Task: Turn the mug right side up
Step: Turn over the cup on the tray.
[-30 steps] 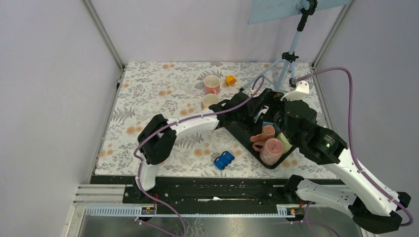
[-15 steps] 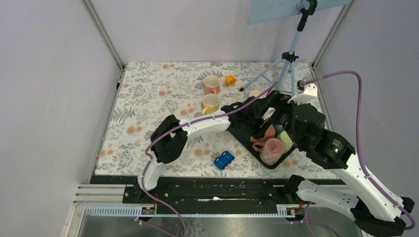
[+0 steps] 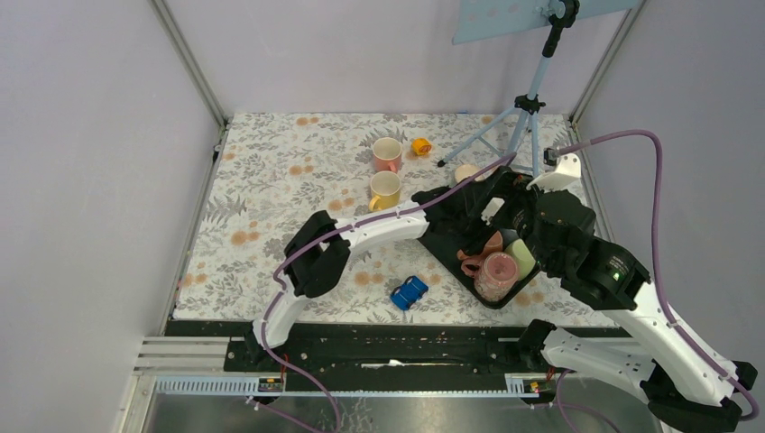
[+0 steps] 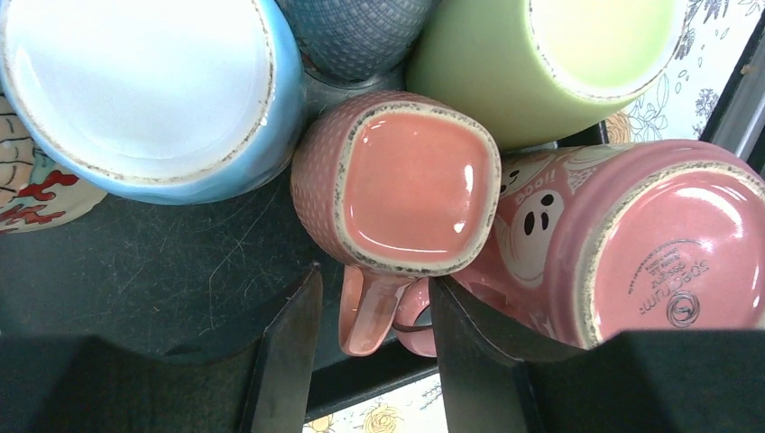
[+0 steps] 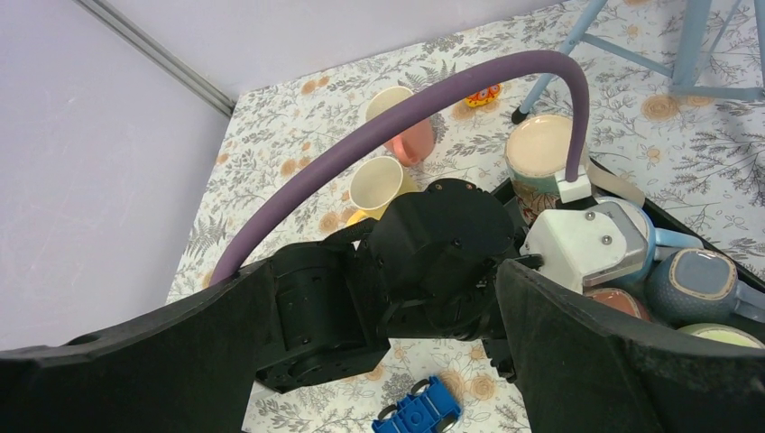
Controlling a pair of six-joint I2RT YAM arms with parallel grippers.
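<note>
Left wrist view: the salmon mug (image 4: 410, 185) sits base-up in the black tray (image 4: 135, 289), with its squarish glazed underside facing the camera and its handle (image 4: 365, 316) pointing toward the wrist. It is not yet righted.

The left tool (image 4: 374, 298) is spread open, one finger on each side of that handle. We cannot tell whether either finger touches it.

Neighbours are packed tightly around the mug. The blue mug (image 4: 135, 90) is on one side, base-up. A grey-blue textured mug (image 4: 356, 32) is just behind. The green mug (image 4: 541, 63) and the large pink ghost-print mug (image 4: 631, 244) press against the other side.

Top view: the tray lies on the right half of the floral counter (image 3: 271, 180), and both arms reach over it. A yellow mug (image 3: 385, 188) and a pink cup (image 3: 387, 153) stand upright on the counter, apart from the tray. A blue toy car (image 3: 409, 291) is near the tray's near-left corner.

Right wrist view: the right tool (image 5: 383, 271) hangs above the left arm, its fingers wide apart and nothing between them.
</note>
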